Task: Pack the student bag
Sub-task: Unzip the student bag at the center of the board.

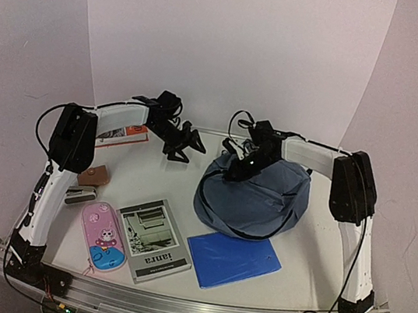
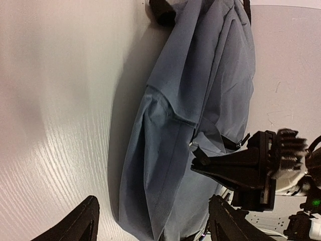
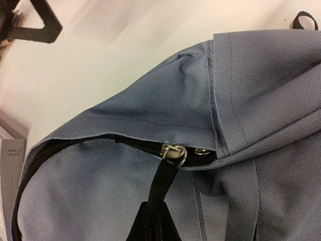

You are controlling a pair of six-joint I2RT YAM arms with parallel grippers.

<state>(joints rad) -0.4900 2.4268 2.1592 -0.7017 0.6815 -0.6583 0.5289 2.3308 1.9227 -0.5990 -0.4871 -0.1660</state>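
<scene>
Packing looks barely begun: one hand on the zip, everything else outside the bag.

The student bag [image 1: 254,199] slumps on the white desk [image 1: 313,251]. On top of it the right hand [image 3: 153,226] pinches the black zip pull [image 3: 163,183], and the zip looks mostly closed. The left hand [image 1: 185,149], just left of the bag, gapes wide and empty. A blue folder [image 1: 233,259] lies in front of the bag. A booklet [image 1: 153,239], pink pencil case [image 1: 103,237] and brown box [image 1: 93,176] farther left wait to go in. The desk is matt and lightly grained, with plain pale walls [image 1: 233,50] behind the bag.
</scene>
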